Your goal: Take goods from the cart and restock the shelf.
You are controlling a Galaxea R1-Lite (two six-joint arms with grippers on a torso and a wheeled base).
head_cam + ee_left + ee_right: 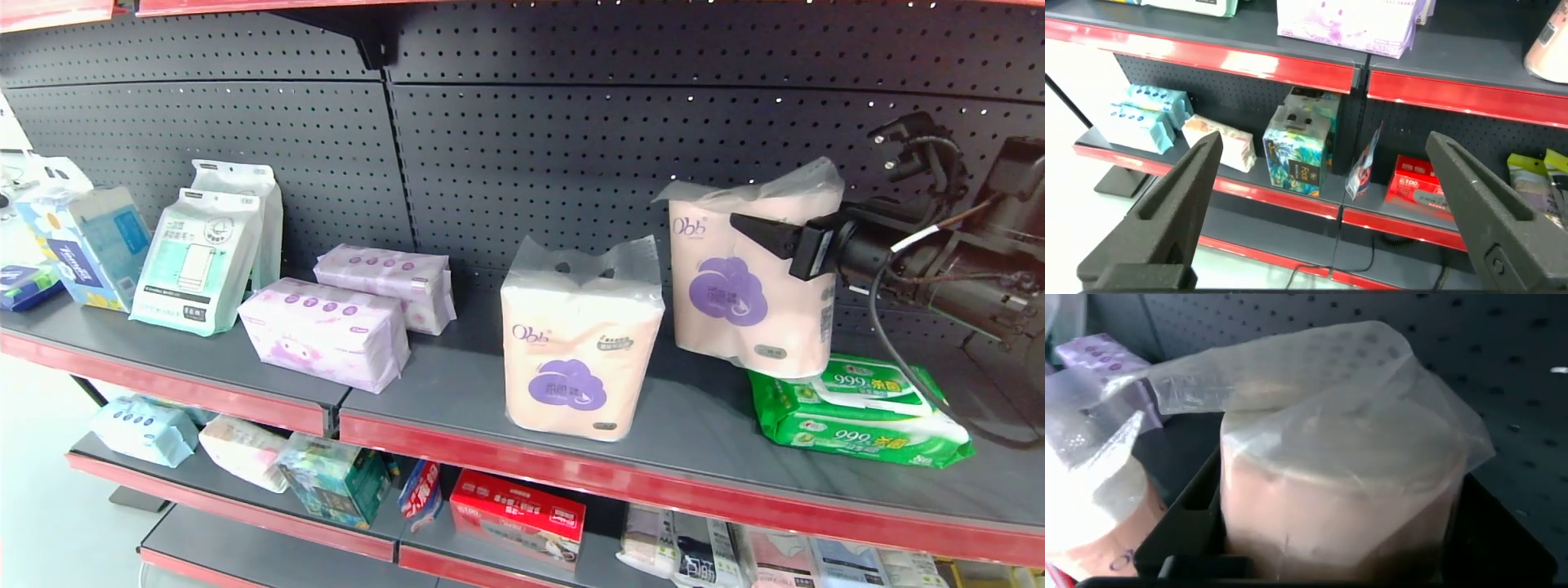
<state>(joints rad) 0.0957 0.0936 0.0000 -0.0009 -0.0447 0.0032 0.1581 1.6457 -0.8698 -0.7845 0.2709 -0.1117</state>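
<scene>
One pink roll pack hangs upright, gripped in your right end effector, low over the green wipes pack, another such pack on the shelf to its left; your left end effector gapes wide.

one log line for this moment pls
right gripper: shut on toilet roll pack, near green wipes | left gripper: open, empty

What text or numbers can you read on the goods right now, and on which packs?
Held toilet-roll pack: short logo word above a purple badge; small print unreadable.
Standing toilet-roll pack: same logo and badge; small print unreadable.
Green wipes packs: large digits beside characters; rest too small.
Red box: white lettering, too small to read.
All other packs: print too small.
</scene>
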